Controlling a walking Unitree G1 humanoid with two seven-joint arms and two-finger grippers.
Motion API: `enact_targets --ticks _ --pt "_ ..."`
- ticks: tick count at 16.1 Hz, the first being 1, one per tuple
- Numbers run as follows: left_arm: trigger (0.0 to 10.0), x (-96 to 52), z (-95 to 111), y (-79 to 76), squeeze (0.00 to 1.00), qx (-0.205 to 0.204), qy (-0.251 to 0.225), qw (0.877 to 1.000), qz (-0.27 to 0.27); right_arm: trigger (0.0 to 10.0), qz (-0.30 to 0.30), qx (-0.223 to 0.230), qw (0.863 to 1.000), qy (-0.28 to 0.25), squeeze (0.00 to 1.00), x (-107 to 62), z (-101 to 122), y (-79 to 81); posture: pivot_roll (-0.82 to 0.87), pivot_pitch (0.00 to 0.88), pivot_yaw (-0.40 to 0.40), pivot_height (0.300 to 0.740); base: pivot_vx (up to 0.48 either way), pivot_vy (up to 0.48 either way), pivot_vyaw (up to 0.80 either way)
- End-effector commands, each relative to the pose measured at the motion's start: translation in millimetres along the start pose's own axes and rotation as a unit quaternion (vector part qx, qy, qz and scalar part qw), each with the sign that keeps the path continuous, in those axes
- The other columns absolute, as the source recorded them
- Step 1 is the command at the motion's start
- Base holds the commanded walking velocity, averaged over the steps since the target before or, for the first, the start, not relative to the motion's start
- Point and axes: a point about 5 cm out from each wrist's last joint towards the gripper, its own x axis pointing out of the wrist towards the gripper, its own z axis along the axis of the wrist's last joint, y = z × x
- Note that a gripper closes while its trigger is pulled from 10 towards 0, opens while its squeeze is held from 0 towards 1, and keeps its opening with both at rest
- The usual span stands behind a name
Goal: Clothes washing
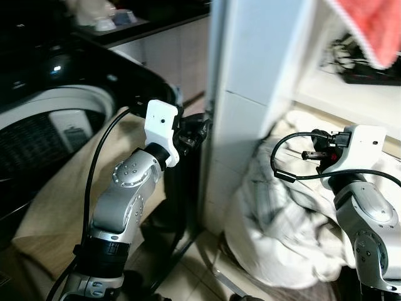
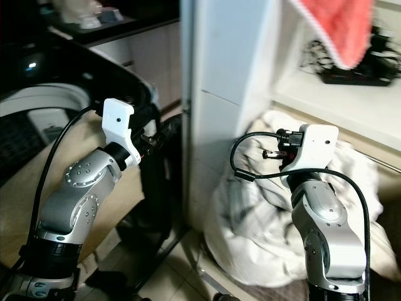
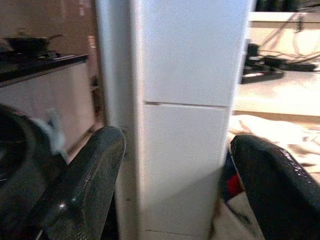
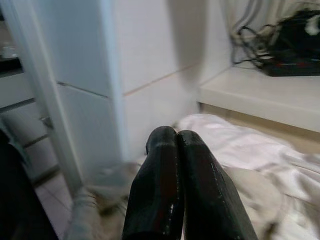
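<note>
White laundry pile (image 1: 282, 232), coral-pink towel (image 1: 369, 28), white pillar (image 1: 250, 81).

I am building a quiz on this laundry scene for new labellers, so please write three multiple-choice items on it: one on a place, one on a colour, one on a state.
1. Where does the heap of white laundry lie?
A. inside the washing machine
B. on the floor right of the white tiled pillar, below the shelf
C. on the dark counter

2. What colour is the towel hanging at the top right?
A. coral pink
B. navy blue
C. green

3. How do the fingers of the right gripper stand?
A. wide apart
B. clamped on a sock
C. pressed together, holding nothing

Answers: 1 B, the heap sits beside the pillar, under the shelf. 2 A, the cloth is plainly pink. 3 C, the right wrist view shows both black fingers touching, while the left gripper is spread open.
</note>
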Motion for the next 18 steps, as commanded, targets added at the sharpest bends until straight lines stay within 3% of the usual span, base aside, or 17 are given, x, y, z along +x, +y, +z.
enact_targets --ticks 1,2,5,18 --pt "10.0 -0.8 -4 -0.1 0.00 0.004 0.011 1.000 0.002 10.0 -0.010 0.005 1.000 0.018 0.00 -0.9 -4 -4.1 -0.10 0.000 0.008 0.740 0.000 0.000 0.00" --pt "10.0 -0.4 -4 -0.3 0.00 0.004 0.011 1.000 0.002 10.0 -0.017 0.024 0.999 0.023 0.00 -0.5 -6 -5.6 -0.10 0.000 0.008 0.740 0.000 0.000 -0.79" --pt "10.0 0.0 -5 -0.1 0.00 0.007 0.018 1.000 0.003 10.0 -0.017 0.022 0.999 0.024 0.00 -0.4 -6 -5.5 -0.10 0.000 0.011 0.740 0.000 0.000 -0.70" --pt "10.0 -3.9 -7 4.4 0.00 0.011 0.008 1.000 0.027 10.0 0.040 -0.019 0.999 0.021 0.00 0.2 -5 7.9 -0.10 0.000 -0.002 0.740 0.000 0.000 0.00"
